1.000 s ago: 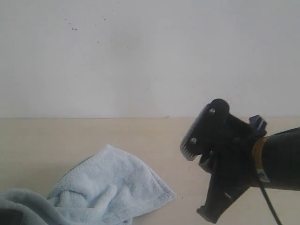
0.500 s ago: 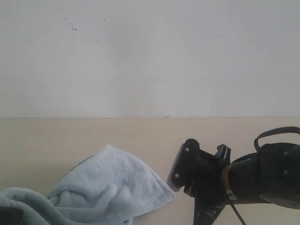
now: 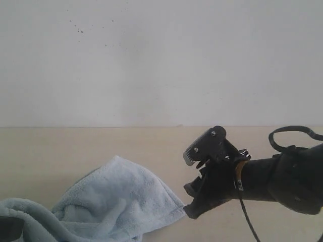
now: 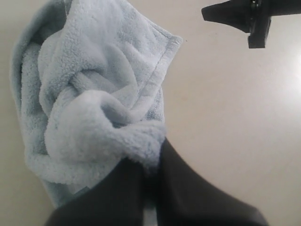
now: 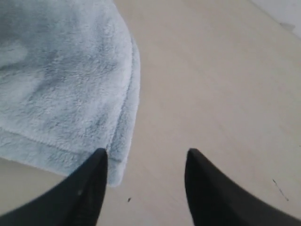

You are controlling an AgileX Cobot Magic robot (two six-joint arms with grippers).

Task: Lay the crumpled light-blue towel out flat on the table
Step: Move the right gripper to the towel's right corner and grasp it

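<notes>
The light-blue towel point(image 3: 113, 199) lies crumpled at the lower left of the beige table point(image 3: 60, 143). In the left wrist view the towel point(image 4: 89, 89) is bunched in thick folds, and my left gripper point(image 4: 150, 162) is shut on a fold of it. Of that gripper only a dark bit shows in the exterior view, at the bottom left corner. My right gripper point(image 3: 191, 184) is open at the towel's right corner. In the right wrist view one of its fingertips point(image 5: 100, 155) is at the hemmed corner of the towel point(image 5: 66, 80), while the other is over bare table point(image 5: 211, 70).
A white wall point(image 3: 161, 60) meets the table's far edge. Bare table point(image 4: 235, 122) stretches to the right of the towel. The right arm's black body and cable point(image 3: 292, 171) fill the lower right of the exterior view.
The right gripper came down and leftward from mid-right to the towel's right corner, turning as it went. The towel has barely moved.
</notes>
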